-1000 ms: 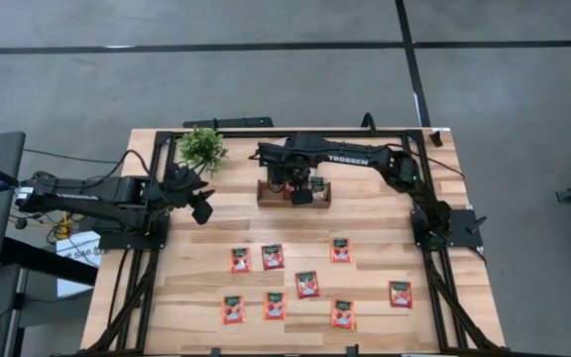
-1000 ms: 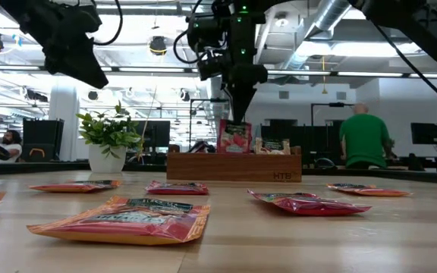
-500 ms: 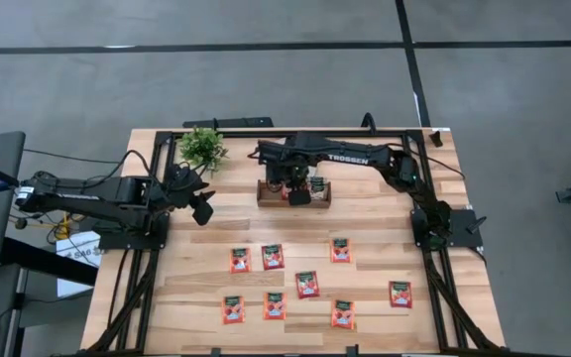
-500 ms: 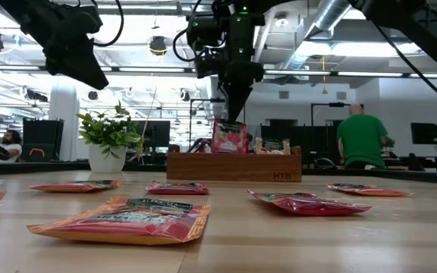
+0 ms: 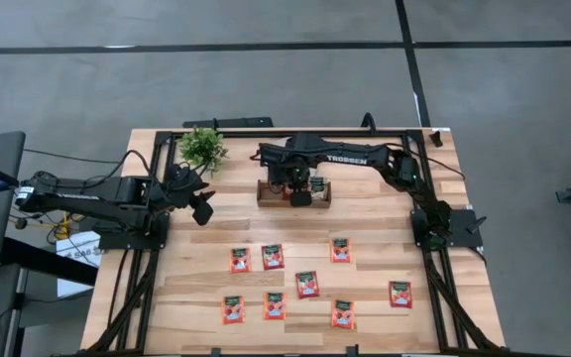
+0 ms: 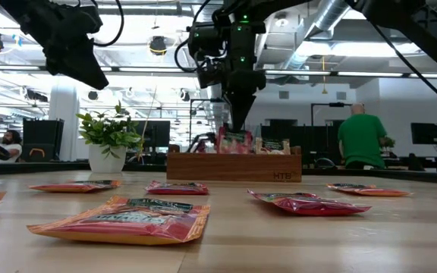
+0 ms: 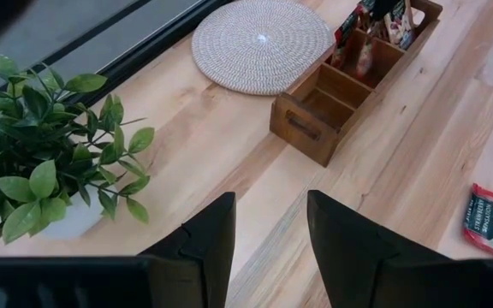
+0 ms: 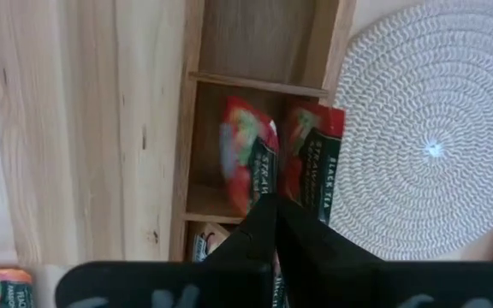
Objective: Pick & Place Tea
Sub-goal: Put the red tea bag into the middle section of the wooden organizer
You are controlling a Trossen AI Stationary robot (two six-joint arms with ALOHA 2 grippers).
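R gripper (image 8: 272, 210) pinched shut on strawberry tea packet (image 8: 248, 167) inside wooden organizer (image 5: 293, 191); second packet (image 8: 313, 158) alongside, wrist view only. L gripper (image 7: 268, 227) parted, empty, near plant (image 5: 203, 148).

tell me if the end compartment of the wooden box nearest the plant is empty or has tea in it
Empty: the left wrist view shows bare wood inside that end compartment of the wooden box; packets stand only farther along.

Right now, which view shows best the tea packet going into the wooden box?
The right wrist view: the tea packet stands in a middle compartment of the wooden box, pinched by the right hand. The low view shows only its top; the high view hides it; the left wrist view shows it small.
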